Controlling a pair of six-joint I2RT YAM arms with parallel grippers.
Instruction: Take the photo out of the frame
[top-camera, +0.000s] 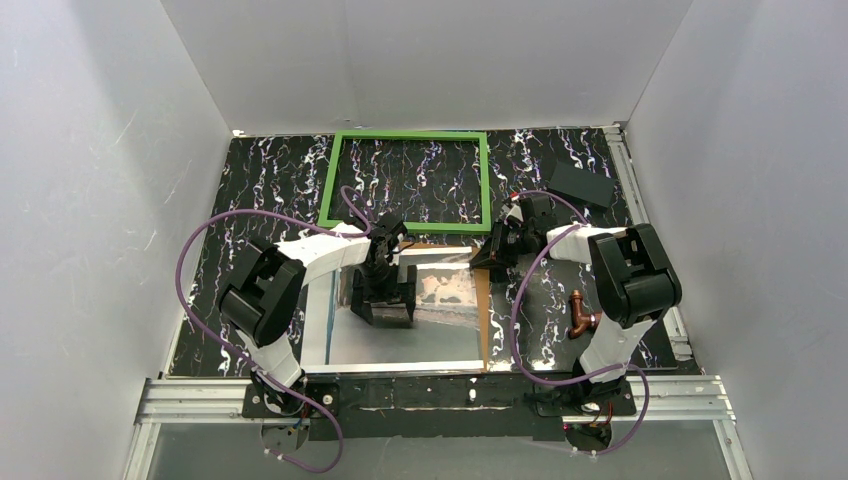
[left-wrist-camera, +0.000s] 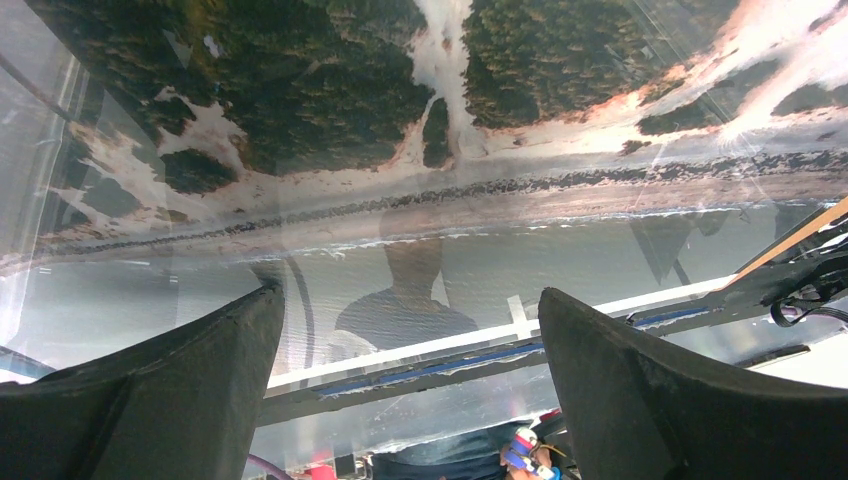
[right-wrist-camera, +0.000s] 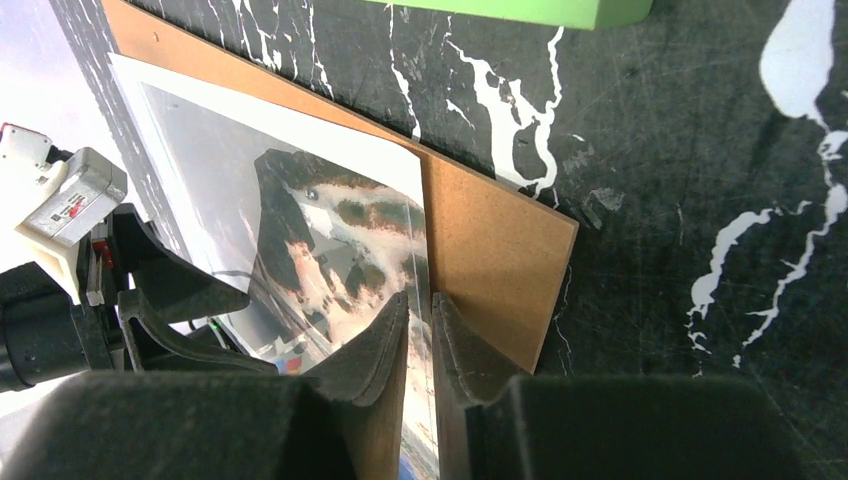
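One photo (top-camera: 445, 290) flat on brown backing (right-wrist-camera: 490, 250), near-centre of table (top-camera: 280, 180), fully out of frame (top-camera: 405, 134). Frame lies flat at far side, apart from backing, table pattern visible through it. Left gripper (top-camera: 383, 305) over photo's middle, jaws wide open, holding nothing. Right gripper (right-wrist-camera: 418, 310) at photo's far-right edge, jaws nearly closed, pinching that thin edge; backing corner pokes out past it.

In the top view, the left gripper (top-camera: 384, 306) covers part of the photo (top-camera: 445, 290). In the left wrist view, the picture's top edge cuts the photo off. In the right wrist view, the top edge cuts the frame (right-wrist-camera: 520, 10), and we cannot tell whether the right gripper (right-wrist-camera: 420, 325) grips the photo's edge.
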